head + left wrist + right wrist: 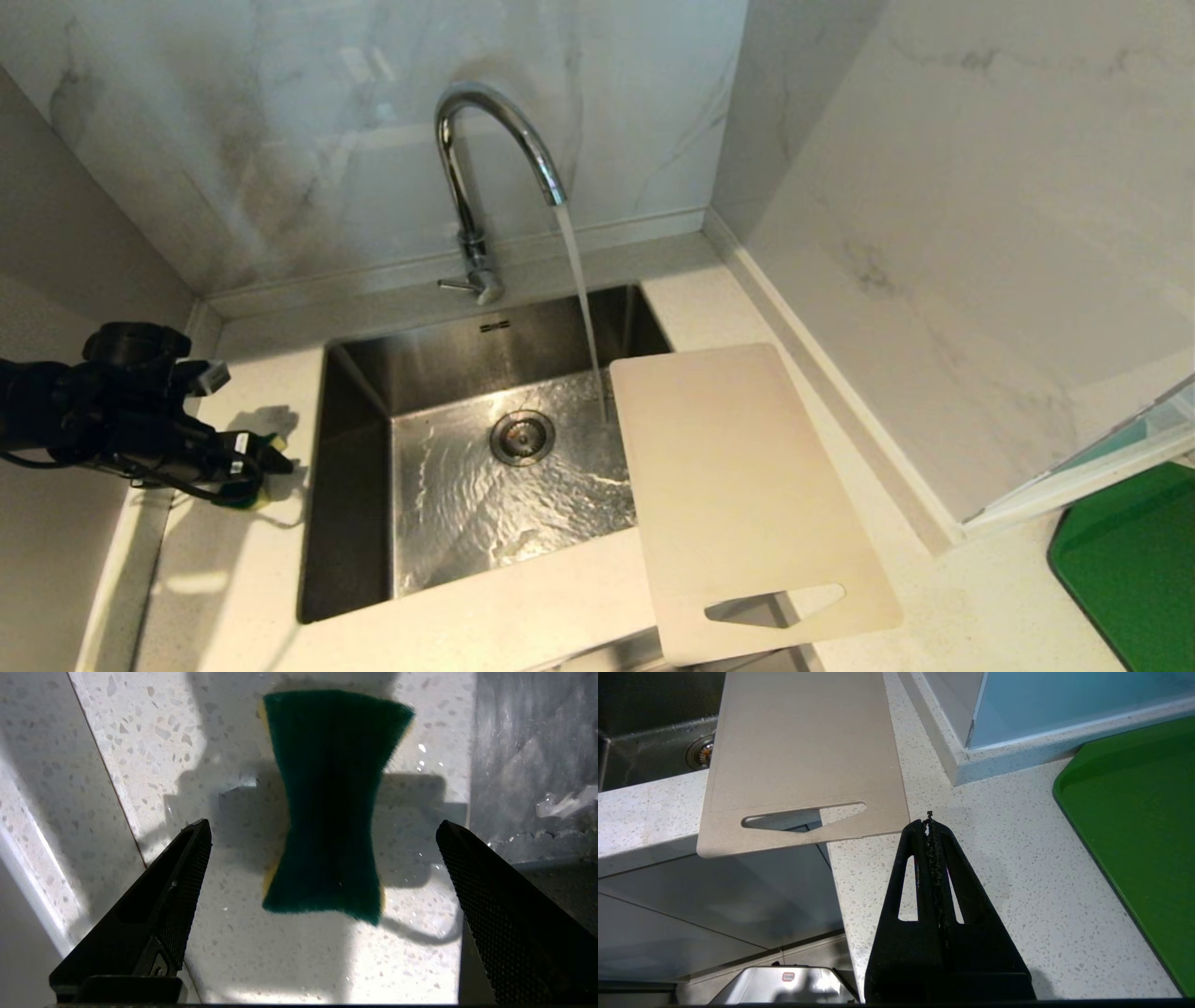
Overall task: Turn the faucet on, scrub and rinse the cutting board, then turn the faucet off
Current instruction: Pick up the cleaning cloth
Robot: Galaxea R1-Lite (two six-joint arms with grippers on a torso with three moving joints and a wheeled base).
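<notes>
Water runs from the faucet (pixel 495 149) into the sink (pixel 355 485), the stream landing just beside the far edge of the cutting board (pixel 738 485). The board lies at 3 o'clock of the drain (pixel 522 437), bridging the sink's right rim and the surface (pixel 934 597), its far end jutting over the basin and its handle slot overhanging the near edge. That placement likely keeps one end within reach of the water while the slot end stays graspable.

At 9 o'clock of the sink, the left end effector (pixel 266 457) hangs over a green-and-yellow sponge (pixel 329 807) lying flat on the surface, scouring side up. Its 2 fingers (pixel 173 891) are spread wide, one on each side of the sponge without touching it, apparently lined up to close on its narrow waist.

The right end effector (pixel 930 826) is parked well above the surface's near edge, at 5 o'clock of the board, its fingers pressed together on nothing. A green mat (pixel 1134 826) lies well apart at 3 o'clock.

With the tap on, scrubbing appears to be the step ahead, and the sponge is not yet held.
</notes>
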